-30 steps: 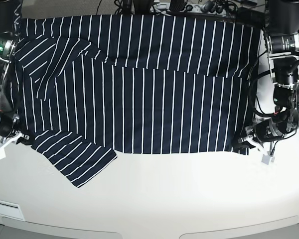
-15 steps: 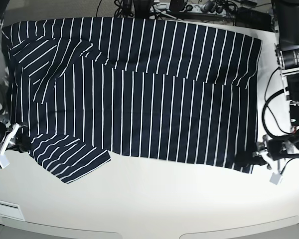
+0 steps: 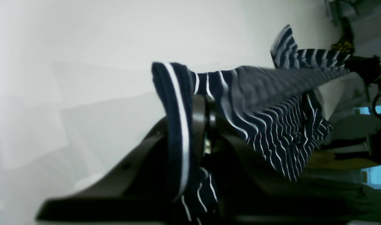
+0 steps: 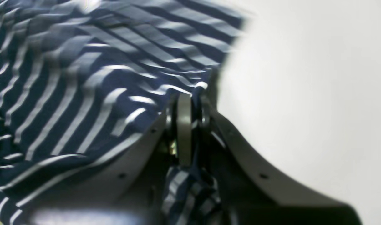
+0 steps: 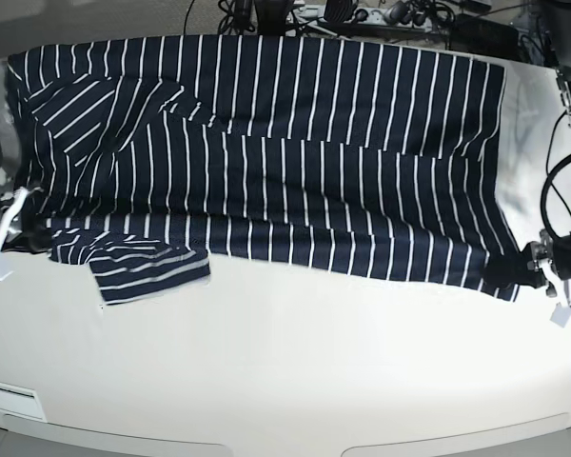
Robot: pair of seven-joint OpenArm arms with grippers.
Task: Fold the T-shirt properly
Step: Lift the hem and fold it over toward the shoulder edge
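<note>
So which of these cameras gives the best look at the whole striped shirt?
The base view: the T-shirt shows nearly whole on the table. The wrist views show less of it, with cloth pinched in the left gripper and right gripper.

White table (image 5: 285, 371) with rounded front corners, seen from above. The T-shirt (image 5: 266, 162), dark navy with thin white stripes, lies spread across the table's 12 o'clock half, reaching from the 9 o'clock edge to the 3 o'clock edge. One sleeve (image 5: 147, 271) sits crumpled toward 8 o'clock. A small white label (image 5: 9, 390) sits on the table's edge at 7 o'clock.
</note>
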